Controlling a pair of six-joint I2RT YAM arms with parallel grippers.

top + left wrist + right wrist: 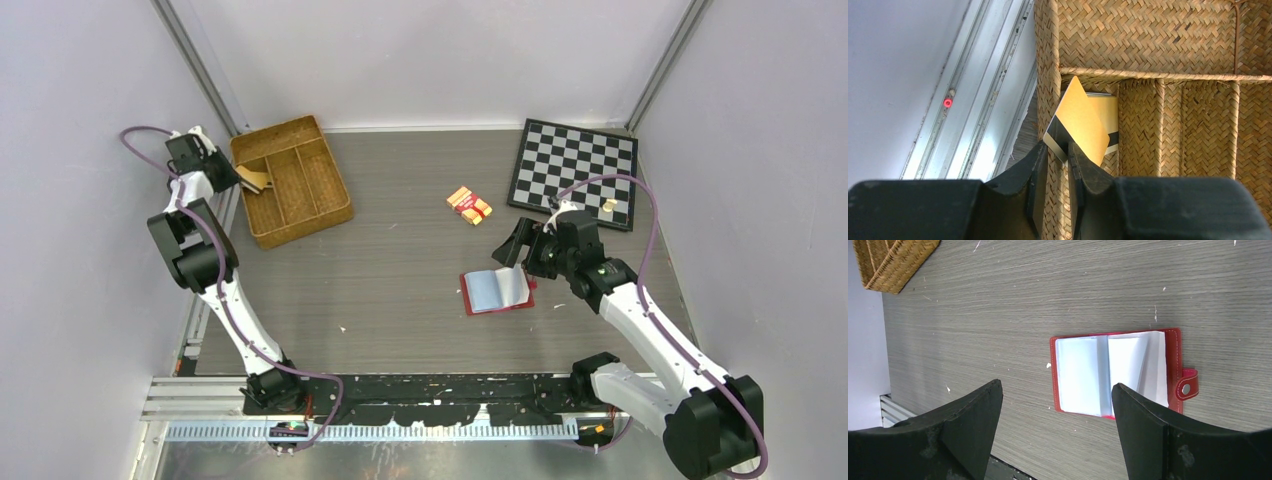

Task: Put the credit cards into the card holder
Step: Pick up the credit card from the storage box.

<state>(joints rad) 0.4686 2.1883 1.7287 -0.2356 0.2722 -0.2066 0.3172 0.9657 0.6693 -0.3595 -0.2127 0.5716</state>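
Note:
My left gripper (238,177) is at the left compartment of the wicker tray, part open around the corner of an orange-yellow credit card (1079,122) with a dark stripe, which leans tilted, not yet held; the gripper (1063,150) straddles the tray's wall. Another credit card (1109,117) lies under it in the compartment. The tilted card also shows in the top view (257,182). The dark-red card holder (495,291) lies open on the table, its clear sleeves up and its snap tab (1187,385) to one side. My right gripper (519,246) is open and empty just beside the holder (1083,375).
The brown wicker divided tray (320,185) stands at the back left against the wall rail (993,85). An orange-and-red banded pack (469,204) lies mid-table. A chessboard (573,165) with a small piece on it lies at the back right.

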